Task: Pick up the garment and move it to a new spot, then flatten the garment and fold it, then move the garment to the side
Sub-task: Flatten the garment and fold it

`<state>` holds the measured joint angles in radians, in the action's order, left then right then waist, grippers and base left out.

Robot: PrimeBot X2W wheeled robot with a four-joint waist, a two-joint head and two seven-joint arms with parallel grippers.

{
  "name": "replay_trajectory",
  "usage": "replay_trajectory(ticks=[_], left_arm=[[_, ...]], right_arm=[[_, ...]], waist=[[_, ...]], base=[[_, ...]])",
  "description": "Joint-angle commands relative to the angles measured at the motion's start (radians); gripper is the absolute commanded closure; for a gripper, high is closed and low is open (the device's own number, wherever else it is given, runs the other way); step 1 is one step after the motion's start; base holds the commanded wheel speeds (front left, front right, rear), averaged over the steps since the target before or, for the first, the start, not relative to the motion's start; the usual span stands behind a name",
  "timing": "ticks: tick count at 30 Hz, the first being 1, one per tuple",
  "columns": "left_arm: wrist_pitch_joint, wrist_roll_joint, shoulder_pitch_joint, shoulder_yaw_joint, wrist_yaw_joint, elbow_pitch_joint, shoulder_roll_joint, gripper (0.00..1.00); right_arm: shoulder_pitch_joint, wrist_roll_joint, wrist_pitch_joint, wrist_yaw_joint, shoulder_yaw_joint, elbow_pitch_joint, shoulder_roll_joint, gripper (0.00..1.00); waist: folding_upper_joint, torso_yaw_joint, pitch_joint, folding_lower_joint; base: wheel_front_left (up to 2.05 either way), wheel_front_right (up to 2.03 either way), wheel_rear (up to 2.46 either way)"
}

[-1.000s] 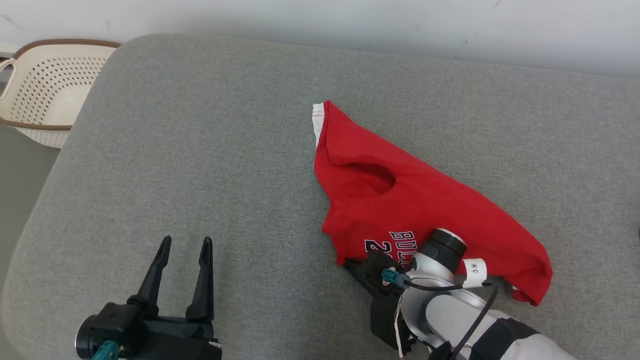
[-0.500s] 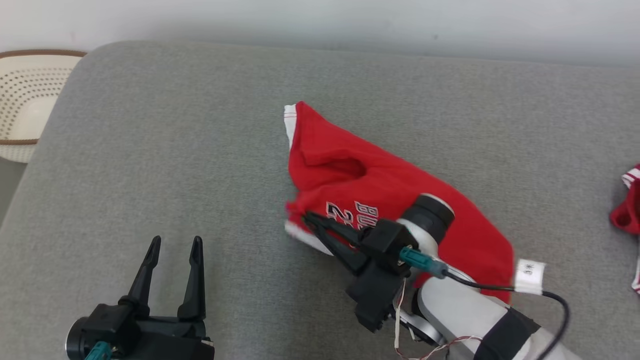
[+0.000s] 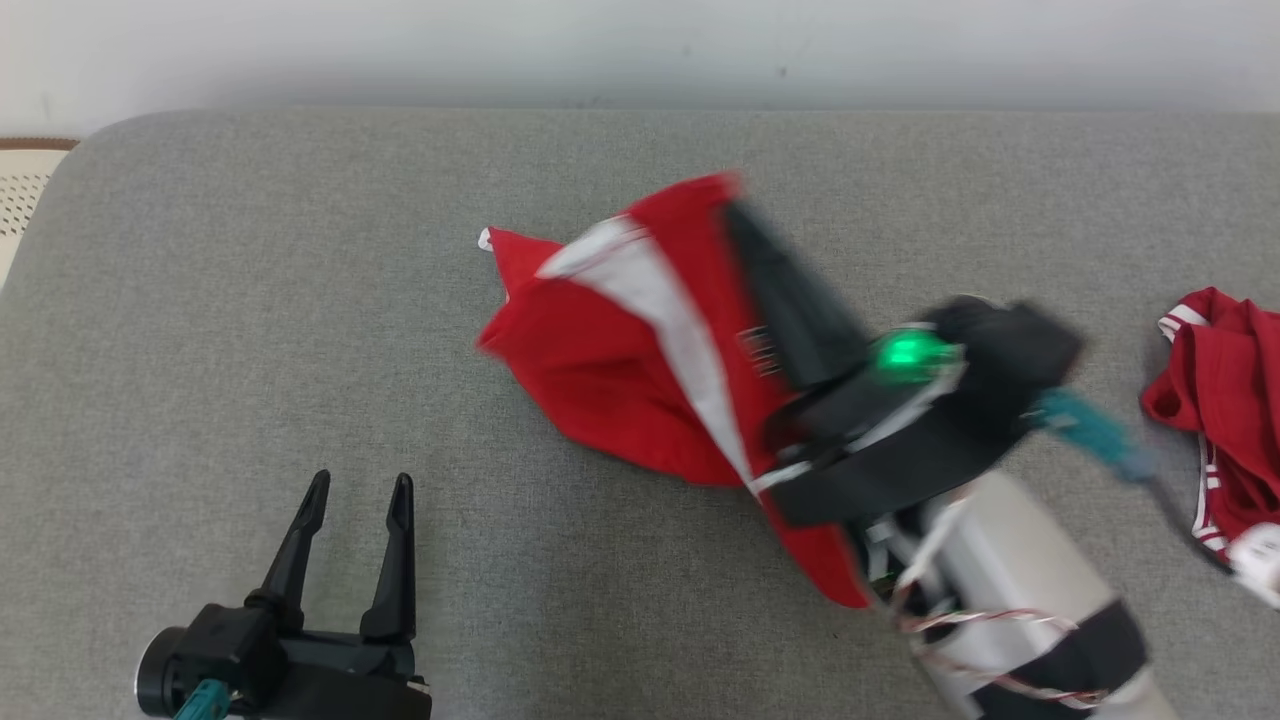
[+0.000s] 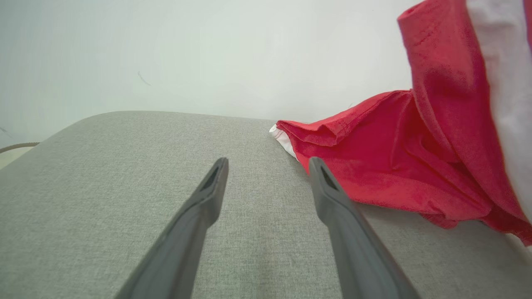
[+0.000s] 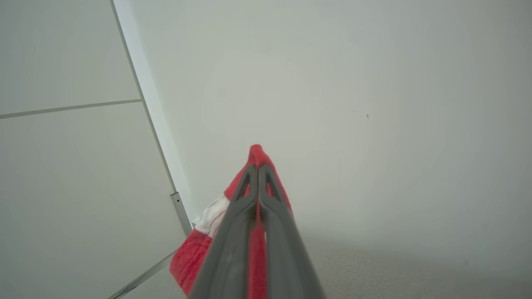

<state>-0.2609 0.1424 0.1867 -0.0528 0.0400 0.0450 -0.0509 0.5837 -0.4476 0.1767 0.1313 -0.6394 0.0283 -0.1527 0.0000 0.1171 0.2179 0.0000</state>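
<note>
**Red jersey pinched high over the bench**

Red jersey w/ a white panel hangs from the R gripper. Its jaws are pressed tight together on a fold of cloth, and a red tip pokes out past the fingertips in the right wrist view. R gripper sits up above the bench, fingers aimed toward the pale wall, and it's blurred in the head view. Cloth drapes down from the grip. Lower part lies on the grey fabric around mid-bench, w/ a white-edged corner touching the surface on the L side. L gripper sits low at front-left, jaws wide apart w/ nothing between them, well apart from the jersey. Far R, a 2nd red garment w/ white stripes lies crumpled on the bench. Perforated cream basket peeks in at far L, beyond the bench.
</note>
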Motion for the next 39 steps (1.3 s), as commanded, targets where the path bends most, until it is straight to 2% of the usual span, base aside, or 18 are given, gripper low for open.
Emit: replay_trajectory(ticks=[1,8,13,18,24,25,26,27,28,34,39], left_arm=[[-0.005,-0.007,0.009,-0.004,0.004,0.003,-0.001,0.00],[-0.005,-0.009,0.016,-0.016,0.010,0.006,-0.001,0.00],[-0.005,-0.013,0.025,-0.025,0.017,0.010,0.000,0.00],[-0.005,-0.014,0.037,-0.039,0.021,0.015,0.000,0.00],[-0.005,-0.011,0.035,-0.042,0.020,0.019,0.000,0.00],[-0.005,-0.011,0.034,-0.042,0.019,0.020,0.000,0.00],[-0.005,-0.010,0.033,-0.041,0.018,0.020,0.000,0.00],[-0.005,-0.010,0.031,-0.041,0.017,0.019,0.000,0.00],[-0.005,-0.011,0.029,-0.040,0.016,0.017,0.000,0.00],[-0.005,-0.011,0.009,-0.024,0.011,-0.001,0.000,0.00],[-0.005,-0.012,-0.015,-0.001,0.000,-0.019,-0.005,0.00]], right_arm=[[-0.038,-0.032,0.012,-0.001,0.072,-0.012,0.009,1.00],[-0.180,-0.149,0.055,-0.001,0.372,-0.113,0.030,1.00],[-0.209,-0.165,0.082,-0.001,0.514,-0.233,0.012,1.00],[-0.215,-0.148,0.089,-0.001,0.588,-0.348,-0.001,1.00],[-0.221,-0.135,0.089,-0.001,0.625,-0.443,0.014,1.00],[-0.225,-0.139,0.089,-0.001,0.631,-0.465,0.018,0.97],[-0.225,-0.143,0.089,-0.001,0.634,-0.480,0.020,0.75],[-0.222,-0.143,0.089,-0.001,0.638,-0.489,0.021,0.13],[-0.223,-0.143,0.089,-0.001,0.639,-0.495,0.022,0.00],[-0.263,-0.085,0.089,-0.001,0.641,-0.453,0.000,0.00],[-0.323,0.004,0.089,-0.001,0.660,-0.311,-0.019,0.00]], waist=[[0.0000,-0.002,0.001,0.0000],[0.0000,-0.008,0.015,0.0000],[0.0000,-0.012,0.029,0.0000],[0.0000,-0.008,0.039,0.0000],[0.0000,-0.008,0.041,0.0000],[0.0000,-0.008,0.039,0.0000],[0.0000,-0.008,0.038,0.0000],[0.0000,-0.009,0.037,0.0000],[0.0000,-0.010,0.035,0.0000],[0.0000,-0.019,0.015,0.0000],[0.0000,-0.029,-0.012,0.0000]], base=[[0.00,0.00,0.00],[0.00,0.00,0.00],[0.00,0.00,0.00],[0.00,0.00,0.00],[0.00,0.00,0.00],[0.00,0.00,0.00],[0.00,0.00,0.00],[0.00,0.00,0.00],[0.00,0.00,0.00],[0.00,0.00,0.00],[0.00,0.00,0.00]])
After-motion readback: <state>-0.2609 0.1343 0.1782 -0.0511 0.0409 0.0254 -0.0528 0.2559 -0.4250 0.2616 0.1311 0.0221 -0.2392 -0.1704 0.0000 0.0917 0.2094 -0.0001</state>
